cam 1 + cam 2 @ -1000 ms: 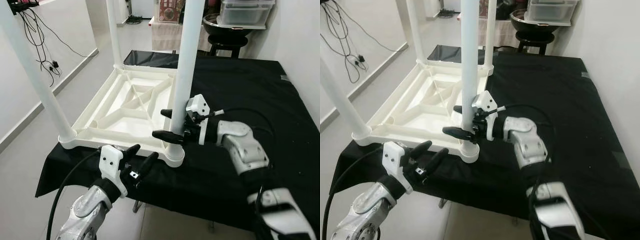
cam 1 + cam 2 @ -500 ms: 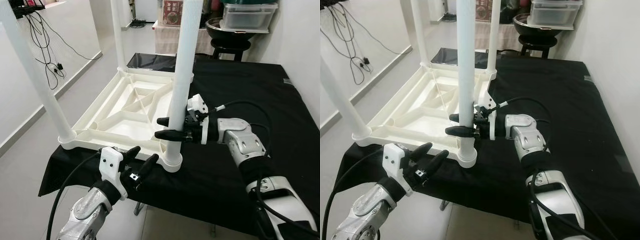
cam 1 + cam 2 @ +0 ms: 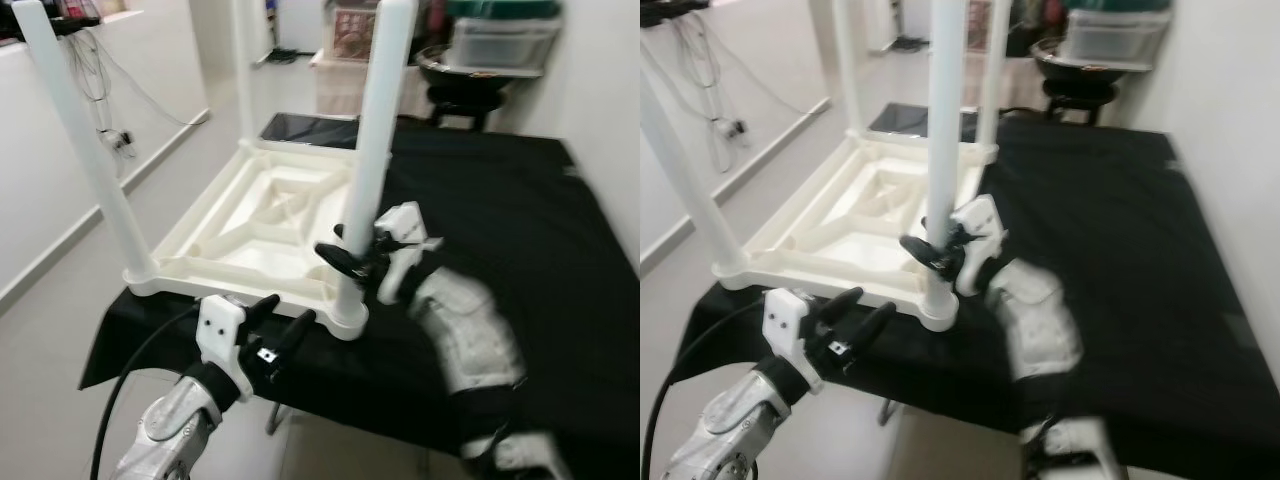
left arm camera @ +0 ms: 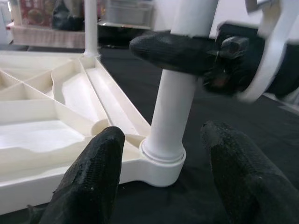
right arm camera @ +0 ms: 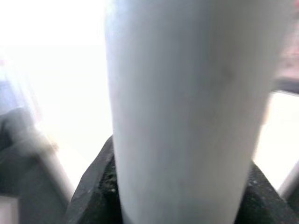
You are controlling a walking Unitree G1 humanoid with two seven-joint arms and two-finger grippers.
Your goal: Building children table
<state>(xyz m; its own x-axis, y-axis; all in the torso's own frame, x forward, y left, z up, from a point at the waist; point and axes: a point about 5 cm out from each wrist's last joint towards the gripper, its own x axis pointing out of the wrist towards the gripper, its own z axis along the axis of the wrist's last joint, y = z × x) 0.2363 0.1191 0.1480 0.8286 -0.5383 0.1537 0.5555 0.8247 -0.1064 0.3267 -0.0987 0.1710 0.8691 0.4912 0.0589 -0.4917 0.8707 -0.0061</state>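
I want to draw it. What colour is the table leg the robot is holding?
White. The table leg shows best in the left wrist view.

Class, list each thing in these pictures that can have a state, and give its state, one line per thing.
Tabletop: upside down on the black cloth.
Near leg: upright in its corner socket.
Right hand: shut on near leg, low down.
Left hand: open, before the near corner, touching nothing.
Storage box: lid on.

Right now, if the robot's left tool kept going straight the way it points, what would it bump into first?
Probably the right hand's fingers, around the white table leg: the open left tool points straight at them.
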